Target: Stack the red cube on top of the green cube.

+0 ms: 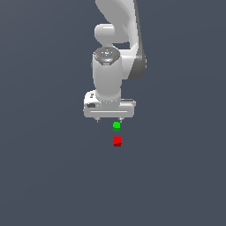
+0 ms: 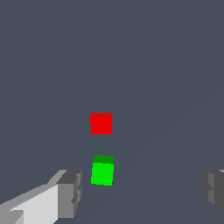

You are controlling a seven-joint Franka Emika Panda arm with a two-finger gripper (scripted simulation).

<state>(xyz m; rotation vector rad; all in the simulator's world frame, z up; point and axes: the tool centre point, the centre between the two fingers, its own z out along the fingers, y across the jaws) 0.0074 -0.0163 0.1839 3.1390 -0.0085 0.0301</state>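
The red cube [image 1: 117, 141] lies on the dark floor, just in front of the green cube [image 1: 116, 126] in the exterior view; a small gap separates them. The white gripper [image 1: 109, 120] hangs above and just behind the green cube, with only its fingertips showing under the hand. In the wrist view the red cube [image 2: 101, 123] and the green cube [image 2: 103, 171] both lie free. The gripper [image 2: 142, 189] is open and empty, with its grey fingers [image 2: 70, 192] wide apart and the green cube near one of them.
The white arm [image 1: 115, 48] rises above the gripper toward the top of the exterior view. The floor is a plain dark grey surface [image 1: 176, 176].
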